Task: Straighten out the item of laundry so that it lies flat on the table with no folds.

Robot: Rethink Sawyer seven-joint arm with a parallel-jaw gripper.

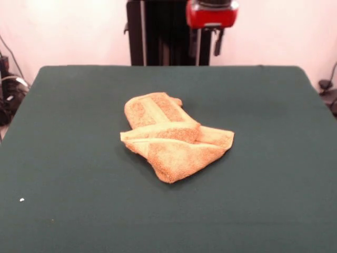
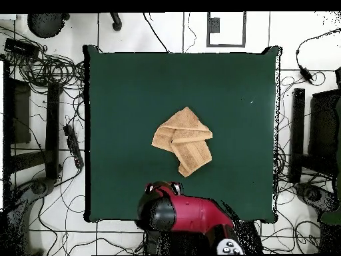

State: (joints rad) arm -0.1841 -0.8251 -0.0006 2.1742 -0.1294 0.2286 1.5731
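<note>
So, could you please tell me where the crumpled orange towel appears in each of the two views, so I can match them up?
Front view: the towel lies folded near the middle of the green table, slightly toward the robot's side.
Overhead view: the towel sits near the table's centre, above the red arm at the bottom edge.
Shared landmark: the red arm, at the top in the front view and at the bottom overhead.

One towel point(image 1: 174, 139), one table point(image 1: 63, 158), one robot arm point(image 2: 183, 213)
</note>
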